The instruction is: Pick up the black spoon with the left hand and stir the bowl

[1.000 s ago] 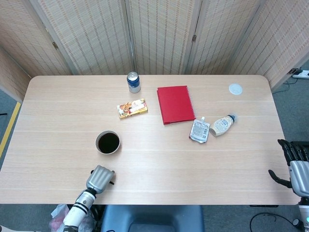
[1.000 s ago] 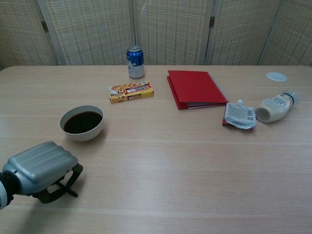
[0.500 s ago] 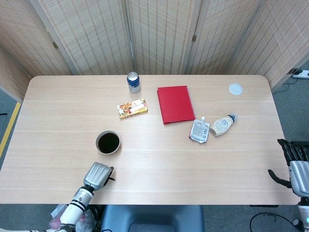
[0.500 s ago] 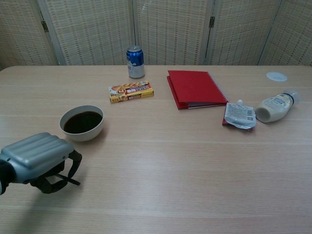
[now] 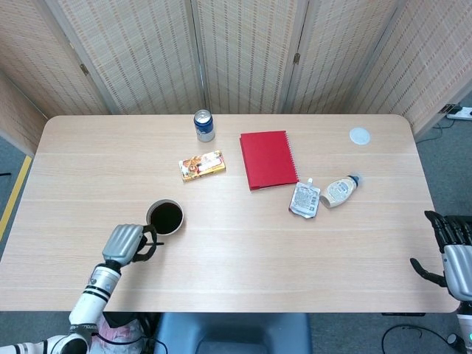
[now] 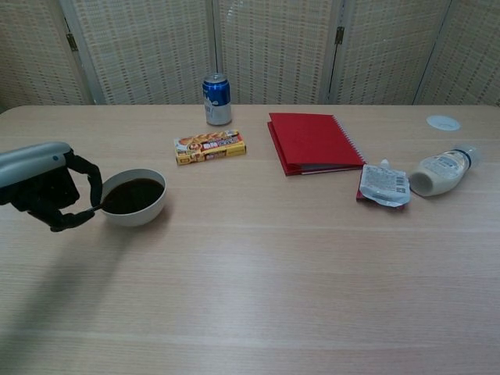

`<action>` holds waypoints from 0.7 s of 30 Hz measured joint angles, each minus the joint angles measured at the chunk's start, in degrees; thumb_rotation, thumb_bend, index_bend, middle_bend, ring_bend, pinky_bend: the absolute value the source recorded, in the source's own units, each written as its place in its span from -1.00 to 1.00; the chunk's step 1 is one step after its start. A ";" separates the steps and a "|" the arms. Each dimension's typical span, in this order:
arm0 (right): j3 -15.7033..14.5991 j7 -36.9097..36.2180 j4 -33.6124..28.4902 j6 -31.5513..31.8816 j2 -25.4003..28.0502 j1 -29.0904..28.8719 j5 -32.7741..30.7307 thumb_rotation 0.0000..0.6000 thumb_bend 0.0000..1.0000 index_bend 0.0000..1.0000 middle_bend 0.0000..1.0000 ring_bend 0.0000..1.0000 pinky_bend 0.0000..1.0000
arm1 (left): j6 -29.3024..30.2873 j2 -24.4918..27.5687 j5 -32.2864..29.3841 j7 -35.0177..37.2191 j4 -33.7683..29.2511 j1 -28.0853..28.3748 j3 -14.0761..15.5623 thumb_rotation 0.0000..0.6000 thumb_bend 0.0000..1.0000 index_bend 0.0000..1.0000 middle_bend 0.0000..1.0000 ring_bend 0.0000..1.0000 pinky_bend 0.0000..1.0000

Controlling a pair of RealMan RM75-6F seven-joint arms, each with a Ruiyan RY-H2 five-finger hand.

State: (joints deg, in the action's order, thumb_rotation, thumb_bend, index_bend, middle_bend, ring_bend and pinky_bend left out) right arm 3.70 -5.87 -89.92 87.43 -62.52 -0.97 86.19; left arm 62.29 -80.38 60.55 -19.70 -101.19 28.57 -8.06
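Holding the black spoon (image 6: 95,208) in my left hand (image 6: 43,183), fingers curled closed around its handle; only a thin dark sliver shows past the fingertips (image 6: 66,223), pointing toward the bowl (image 6: 133,197). From the head view the left hand (image 5: 127,243) sits just beside the bowl's (image 5: 164,217) near-left rim, and I cannot tell whether the spoon tip touches the rim or reaches the liquid. Bowl is white, upright, filled with a dark, nearly black liquid. Blue can (image 6: 217,99) stands upright at the far side of the table (image 6: 273,281), top closed as far as I can see. Small bottle (image 6: 440,172) with a pale content lies on its side at the right, next to a flat pouch (image 6: 383,184). My right hand (image 5: 456,254) hangs off the table's right edge, fingers apart, holding nothing.
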 measured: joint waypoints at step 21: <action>1.15 3.79 -4.24 2.92 3.04 0.29 0.94 1.00 -0.72 -1.00 -0.78 -0.71 -0.85 | -6.15 -4.42 -3.56 16.51 5.18 6.33 -8.80 1.00 -0.03 0.35 1.00 0.89 1.00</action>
State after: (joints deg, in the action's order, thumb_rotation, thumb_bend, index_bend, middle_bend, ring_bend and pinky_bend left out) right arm 4.86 -2.08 -94.17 90.35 -59.48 -0.68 87.13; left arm 56.14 -84.80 56.99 -3.20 -96.00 34.90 -16.86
